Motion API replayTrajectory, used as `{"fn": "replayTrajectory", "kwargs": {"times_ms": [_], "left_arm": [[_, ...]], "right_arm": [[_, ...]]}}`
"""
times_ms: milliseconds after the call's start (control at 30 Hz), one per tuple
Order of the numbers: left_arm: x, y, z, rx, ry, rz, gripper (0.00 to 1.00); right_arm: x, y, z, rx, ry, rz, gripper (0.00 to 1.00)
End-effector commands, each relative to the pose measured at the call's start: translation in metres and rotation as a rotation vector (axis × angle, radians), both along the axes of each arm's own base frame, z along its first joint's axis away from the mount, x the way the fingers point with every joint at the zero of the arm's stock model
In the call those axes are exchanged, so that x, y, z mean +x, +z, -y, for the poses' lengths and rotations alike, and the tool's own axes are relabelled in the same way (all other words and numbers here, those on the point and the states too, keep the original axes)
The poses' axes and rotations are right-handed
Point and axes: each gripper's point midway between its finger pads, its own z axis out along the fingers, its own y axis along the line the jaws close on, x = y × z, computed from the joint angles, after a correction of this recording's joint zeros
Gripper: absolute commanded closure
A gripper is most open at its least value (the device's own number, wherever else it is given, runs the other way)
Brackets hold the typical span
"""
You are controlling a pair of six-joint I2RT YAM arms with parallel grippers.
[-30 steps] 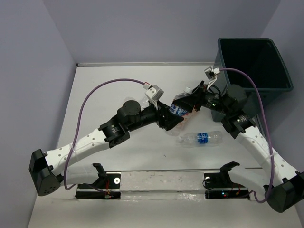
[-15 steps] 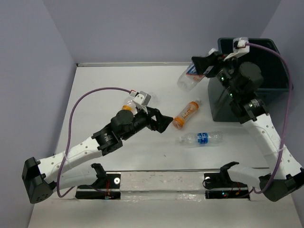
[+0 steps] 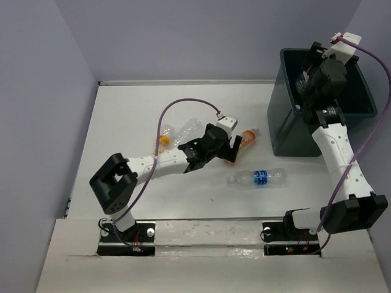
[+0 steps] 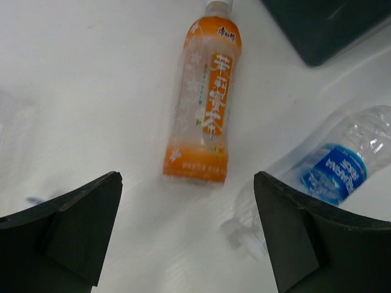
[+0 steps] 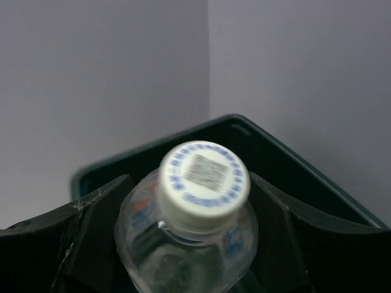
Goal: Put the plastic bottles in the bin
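My right gripper (image 3: 307, 78) is raised over the dark teal bin (image 3: 290, 129). In the right wrist view it (image 5: 192, 241) is letting go of a clear bottle with a white cap (image 5: 204, 177), above the bin's rim (image 5: 278, 149). My left gripper (image 3: 231, 150) is open and empty, just short of the orange-label bottle (image 3: 245, 138) lying on the table. In the left wrist view the orange bottle (image 4: 204, 104) lies ahead of the open gripper (image 4: 189, 235), apart from it. A blue-label bottle (image 3: 259, 177) (image 4: 339, 168) lies to its right.
Two more clear bottles lie left of my left arm, one crumpled (image 3: 186, 129) and one with an orange label (image 3: 164, 141). The bin's corner (image 4: 330, 27) stands just beyond the orange bottle. A wall runs along the table's far edge.
My right arm has carried the clear bottle from mid-table up and right to over the bin. My left gripper has moved down, closer to the orange-label bottle.
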Motion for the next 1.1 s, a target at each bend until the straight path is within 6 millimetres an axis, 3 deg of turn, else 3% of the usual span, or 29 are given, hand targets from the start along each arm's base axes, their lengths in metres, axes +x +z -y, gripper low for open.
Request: {"fn": "replayTrajectory", "kwargs": {"times_ms": [0, 33, 133, 233, 333, 433, 467, 500, 600, 700, 733, 833, 867, 933, 967, 1067], "left_arm": [[0.022, -0.01, 0.034, 0.106, -0.062, 0.025, 0.01], [0.026, -0.021, 0.04, 0.131, -0.067, 0.013, 0.01], [0.037, -0.029, 0.045, 0.163, -0.049, 0.031, 0.01], [0.035, -0.056, 0.059, 0.198, -0.109, -0.008, 0.01], [0.038, -0.069, 0.06, 0.225, -0.1, -0.025, 0.01], [0.042, -0.084, 0.055, 0.258, -0.068, -0.029, 0.07], [0.045, -0.085, 0.052, 0.265, -0.048, -0.02, 0.19], [0.046, -0.086, 0.05, 0.267, -0.037, -0.013, 0.24], [0.048, -0.089, 0.042, 0.272, -0.005, 0.003, 0.33], [0.047, -0.072, 0.034, 0.231, 0.027, 0.026, 0.39], [0.042, -0.055, 0.032, 0.171, 0.03, 0.04, 0.39], [0.034, -0.021, 0.028, 0.063, 0.031, 0.067, 0.4], [0.026, 0.003, 0.026, -0.023, 0.018, 0.088, 0.4], [0.015, 0.019, 0.023, -0.103, -0.011, 0.104, 0.4], [0.006, 0.043, 0.024, -0.171, -0.05, 0.121, 0.4], [-0.013, 0.071, 0.021, -0.285, -0.108, 0.135, 0.4]], "right_arm": [[-0.002, -0.011, 0.016, -0.041, -0.108, -0.012, 0.11], [-0.007, -0.011, 0.015, -0.022, -0.096, 0.002, 0.07], [-0.017, -0.005, 0.005, 0.0, -0.022, 0.012, 0.04], [-0.035, 0.004, -0.014, 0.086, 0.116, 0.046, 0.04], [-0.049, 0.015, -0.045, 0.156, 0.311, 0.084, 0.04], [-0.063, 0.008, -0.084, 0.217, 0.541, 0.073, 0.05], [-0.062, -0.01, -0.099, 0.235, 0.609, 0.046, 0.05], [-0.074, -0.01, -0.12, 0.233, 0.734, 0.048, 0.05], [-0.088, -0.034, -0.154, 0.314, 0.904, 0.001, 0.05], [-0.103, -0.064, -0.175, 0.375, 1.008, -0.064, 0.05], [-0.109, -0.076, -0.178, 0.405, 1.028, -0.087, 0.05], [-0.125, -0.088, -0.195, 0.449, 1.114, -0.112, 0.05], [-0.13, -0.096, -0.2, 0.476, 1.14, -0.121, 0.05], [-0.134, -0.105, -0.205, 0.504, 1.159, -0.132, 0.05], [-0.134, -0.118, -0.209, 0.516, 1.166, -0.151, 0.05], [-0.133, -0.142, -0.217, 0.542, 1.176, -0.214, 0.04]]}}
